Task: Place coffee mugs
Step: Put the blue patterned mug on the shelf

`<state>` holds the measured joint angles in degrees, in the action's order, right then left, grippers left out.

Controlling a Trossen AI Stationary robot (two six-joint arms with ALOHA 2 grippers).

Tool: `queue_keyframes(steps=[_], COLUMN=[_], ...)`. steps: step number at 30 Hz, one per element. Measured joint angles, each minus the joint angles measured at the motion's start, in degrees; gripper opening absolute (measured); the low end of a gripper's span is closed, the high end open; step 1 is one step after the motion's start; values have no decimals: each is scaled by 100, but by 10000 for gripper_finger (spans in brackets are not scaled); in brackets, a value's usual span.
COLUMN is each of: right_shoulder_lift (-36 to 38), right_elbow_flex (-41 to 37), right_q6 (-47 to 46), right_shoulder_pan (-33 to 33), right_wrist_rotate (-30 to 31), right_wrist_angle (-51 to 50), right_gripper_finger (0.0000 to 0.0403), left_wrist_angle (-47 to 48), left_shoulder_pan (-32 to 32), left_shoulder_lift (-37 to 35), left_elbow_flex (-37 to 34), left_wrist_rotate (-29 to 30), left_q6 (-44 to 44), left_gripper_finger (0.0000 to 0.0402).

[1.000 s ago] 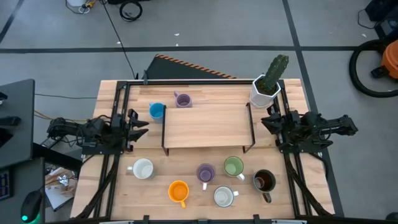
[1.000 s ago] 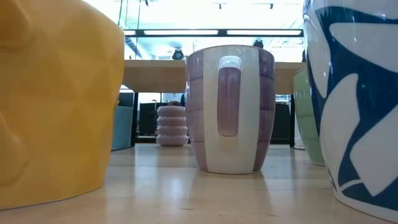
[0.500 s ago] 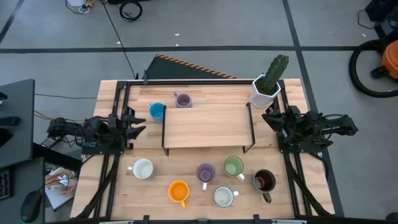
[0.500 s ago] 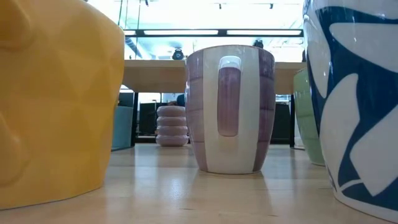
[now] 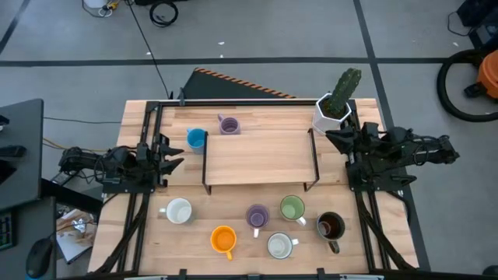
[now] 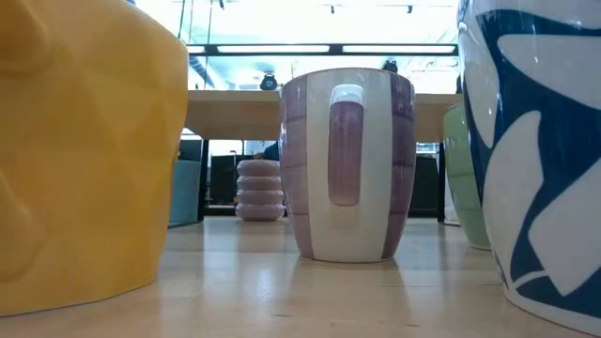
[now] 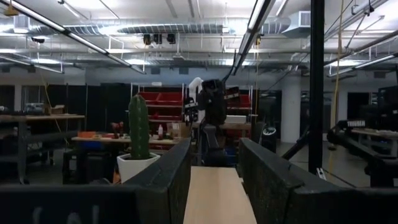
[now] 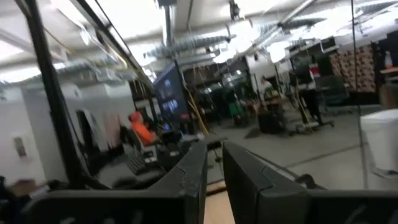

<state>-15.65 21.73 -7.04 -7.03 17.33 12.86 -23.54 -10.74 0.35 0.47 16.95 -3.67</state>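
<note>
Mugs are spread over the wooden table [image 5: 366, 117] in two groups, and neither gripper touches any of them. At the far side, stand the blue mug, beside the left end of the raised wooden shelf [image 5: 261, 159], and a lavender mug [image 5: 229, 124] behind the shelf, close together. Along the near edge sit six more: a white mug [image 5: 179, 211] at the left, the orange mug [image 5: 223, 239], a second lavender mug [image 5: 257, 216], another white mug [image 5: 280, 246], the green mug [image 5: 292, 208] and the dark brown mug [image 5: 331, 226] at the right.

From table height, the near lavender one fills the middle of the picture with its handle facing the camera, the orange one looms at the left, and a white mug with a blue pattern crowds the right edge, probably the near white one, though the close view leaves that unsure.

The left gripper [image 5: 174, 154] hovers at the left end of the shelf, its fingers [image 7: 171, 171] parted with nothing between them; the blue mug stands just to its far right, apart from it. The right gripper [image 5: 333, 140] sits at the right end of the shelf, just near of the white planter [image 5: 330, 117] with its cactus [image 5: 345, 87]; its fingers [image 8: 189, 174] are drawn nearly together on nothing, well apart from every mug.
</note>
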Motion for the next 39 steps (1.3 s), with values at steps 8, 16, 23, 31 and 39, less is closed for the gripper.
queue_keyframes(steps=[8,16,23,31,39], right_shoulder_lift=[-1276,-2194,-2489,-2570,-2691], right_elbow_flex=[1205,1920,1922,1934,2557], right_q6=[125,568,1153,1026,914], right_shoulder_pan=[2,0,108,466,686], right_wrist_rotate=[327,240,253,37,-57], right_wrist_angle=[-1017,-1340,-1104,-1167,-1970], right_gripper_finger=[57,57,57,57,57], left_wrist_angle=[1018,1246,2451,3991,4367], left_shoulder_pan=[0,1,-1,1,1], left_shoulder_lift=[-1,1,2,584,1690], left_elbow_flex=[309,352,1183,2320,3128], left_wrist_rotate=[92,92,899,1512,1562], left_q6=[372,407,763,1547,1683], left_gripper_finger=[141,141,141,141,141])
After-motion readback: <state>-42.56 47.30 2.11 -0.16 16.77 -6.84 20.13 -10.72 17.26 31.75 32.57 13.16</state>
